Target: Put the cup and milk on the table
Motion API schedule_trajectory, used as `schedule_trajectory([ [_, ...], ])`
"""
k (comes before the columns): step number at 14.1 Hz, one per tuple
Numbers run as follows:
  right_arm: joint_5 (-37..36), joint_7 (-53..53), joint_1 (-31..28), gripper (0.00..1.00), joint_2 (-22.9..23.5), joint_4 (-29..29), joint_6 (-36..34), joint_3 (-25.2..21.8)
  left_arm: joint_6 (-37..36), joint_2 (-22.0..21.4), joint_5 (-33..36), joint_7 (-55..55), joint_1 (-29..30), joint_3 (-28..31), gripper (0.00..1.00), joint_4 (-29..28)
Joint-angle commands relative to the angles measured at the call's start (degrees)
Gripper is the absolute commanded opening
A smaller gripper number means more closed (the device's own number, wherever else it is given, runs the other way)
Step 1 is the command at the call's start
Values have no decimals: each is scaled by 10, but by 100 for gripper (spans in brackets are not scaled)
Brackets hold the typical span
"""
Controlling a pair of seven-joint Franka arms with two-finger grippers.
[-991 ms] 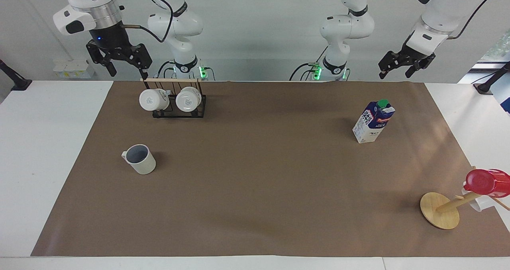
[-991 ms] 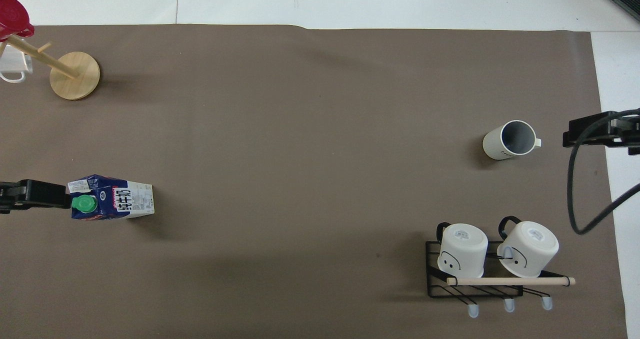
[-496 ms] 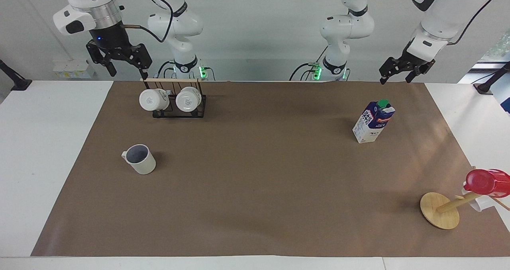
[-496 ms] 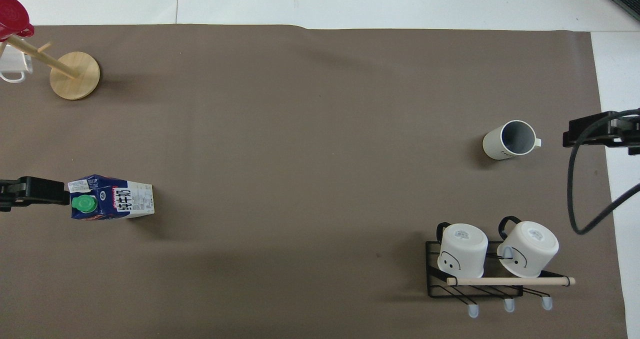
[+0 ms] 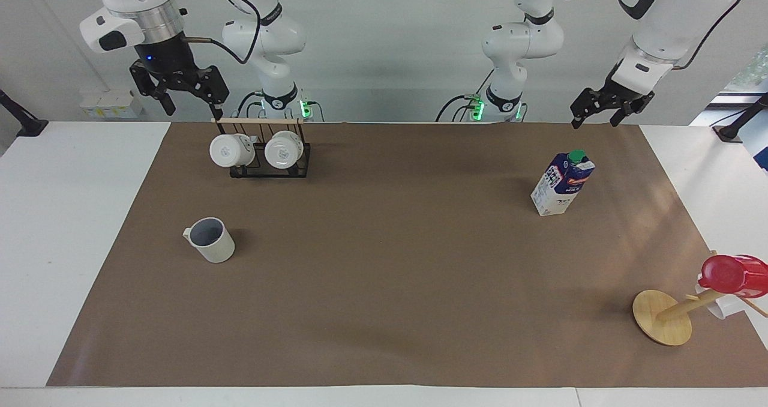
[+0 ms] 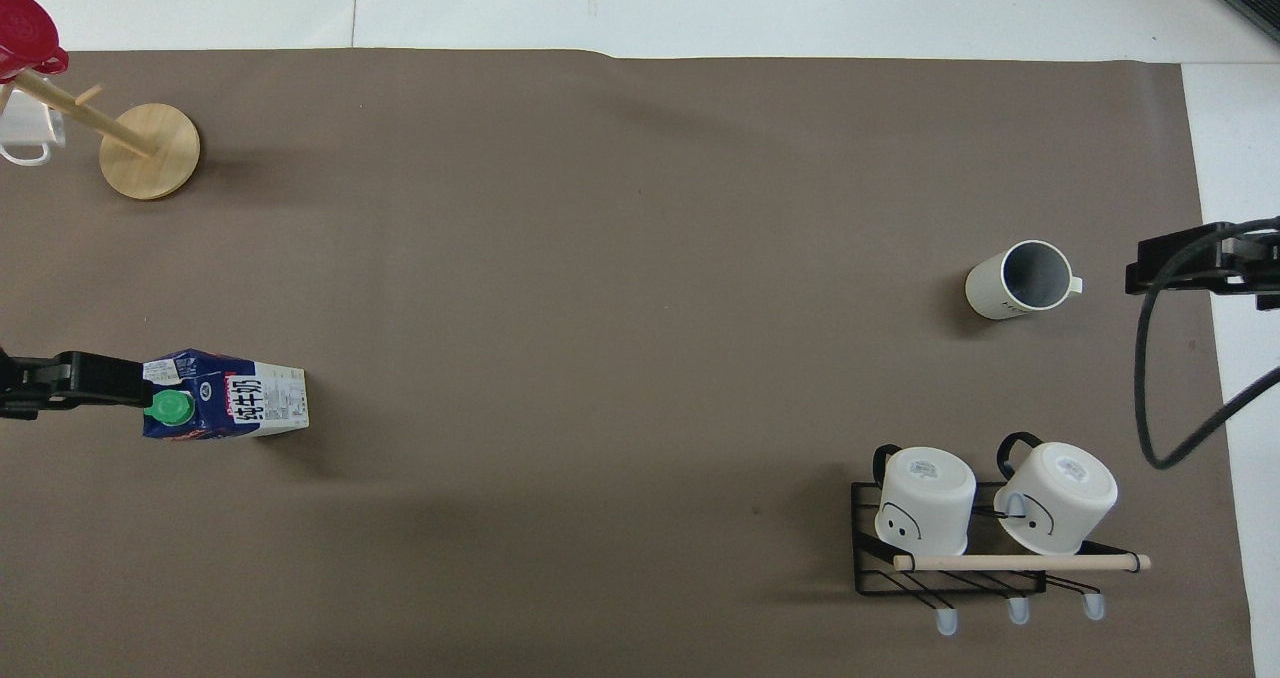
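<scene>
The milk carton [image 5: 562, 183] is seen standing upright on the brown paper mat [image 5: 384, 275], toward the left arm's end of the table [image 5: 72, 227], its long axis vertical. The left gripper [image 5: 602, 111], released and empty, is held in the air well in from the mat's edge nearest the robots, so the carton is judged to lie below it. The cream mug [image 5: 210, 239] is found upright toward the right arm's end, and the right gripper [image 5: 180, 98], likewise released, is held high up near the cream mug. Ample bare mat is left around both.

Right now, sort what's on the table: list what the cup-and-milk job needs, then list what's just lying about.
For the job: cup, milk carton, table.

Lying about: black rack with two white mugs, wooden stand, red cup.
</scene>
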Motion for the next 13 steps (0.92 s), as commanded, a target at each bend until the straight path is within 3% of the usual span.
schedule_trajectory([
  [1, 4, -12, -10, 100, -1, -10, 20, 0, 0, -5, 5, -5, 1, -4, 100, 14],
  [3, 3, -13, -19, 100, 0, -23, 39, 0, 1, -4, 5, -5, 7, -3, 100, 56],
  [7, 3, -17, -26, 100, 11, -75, 123, 0, 0, -3, 5, -4, 5, -4, 100, 59],
  [13, 4, -19, -30, 100, 43, -134, 189, 0, 0, -3, 5, -3, 5, -3, 100, 59],
])
